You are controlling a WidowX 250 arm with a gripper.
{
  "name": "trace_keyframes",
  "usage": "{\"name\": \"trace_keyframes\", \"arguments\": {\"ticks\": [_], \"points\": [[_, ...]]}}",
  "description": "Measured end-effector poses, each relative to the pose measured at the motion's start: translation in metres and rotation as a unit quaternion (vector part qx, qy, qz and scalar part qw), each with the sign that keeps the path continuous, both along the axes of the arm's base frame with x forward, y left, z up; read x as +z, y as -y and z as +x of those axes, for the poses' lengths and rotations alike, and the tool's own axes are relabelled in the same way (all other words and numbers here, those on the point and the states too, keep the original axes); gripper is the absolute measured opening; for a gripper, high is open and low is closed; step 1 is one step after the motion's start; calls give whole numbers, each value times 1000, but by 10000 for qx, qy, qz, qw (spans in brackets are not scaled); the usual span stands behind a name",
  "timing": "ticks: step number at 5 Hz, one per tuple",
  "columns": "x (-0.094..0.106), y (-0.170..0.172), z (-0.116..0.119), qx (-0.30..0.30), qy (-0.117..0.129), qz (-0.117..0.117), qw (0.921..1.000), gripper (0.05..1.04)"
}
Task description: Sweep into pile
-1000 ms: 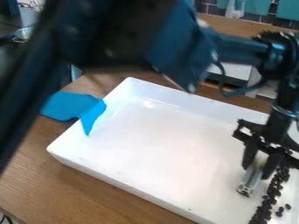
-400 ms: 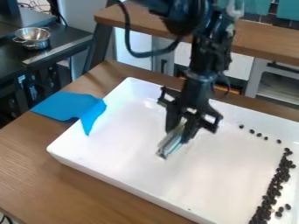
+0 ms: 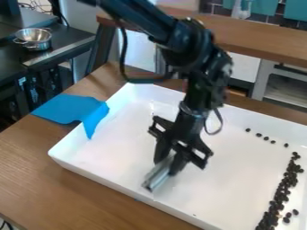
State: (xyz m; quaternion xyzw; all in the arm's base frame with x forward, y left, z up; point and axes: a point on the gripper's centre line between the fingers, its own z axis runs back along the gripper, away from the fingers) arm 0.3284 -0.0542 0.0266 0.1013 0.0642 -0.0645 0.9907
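Five small dark beans [image 3: 266,138] lie loosely strung out near the far wall of the white tray [image 3: 216,188]. Many more form a long, narrow band [image 3: 279,197] down the tray's right side, with a couple of strays just beside its near end. The end effector [image 3: 167,164] hangs tilted over the tray's left half, well apart from the beans, pinching a silvery bar [image 3: 157,177] that slants down towards the near wall. A blue cloth [image 3: 69,109] rests on the wooden worktop [image 3: 48,170], and one corner drapes over the tray's left wall, in the way along that edge. The tray's raised walls bound the sweeping area, and the arm crosses above the far one. Behind, a metal pan [image 3: 34,39] stands on a dark table [image 3: 67,44], and a wooden counter [image 3: 264,40] runs across the back.
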Motion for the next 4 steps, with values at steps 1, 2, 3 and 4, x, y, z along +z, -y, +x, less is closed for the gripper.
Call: {"name": "trace_keyframes", "arguments": {"ticks": [1, 2, 3, 4], "points": [[-6, 14, -6, -17, 80, 53, 10000, 373], [-7, 24, -9, -58, 116, 43, 9999, 373], [-8, 38, -13, -102, 88, -27, 9999, 373], [-8, 46, -14, 14, 42, -57, 10000, 373]]}}
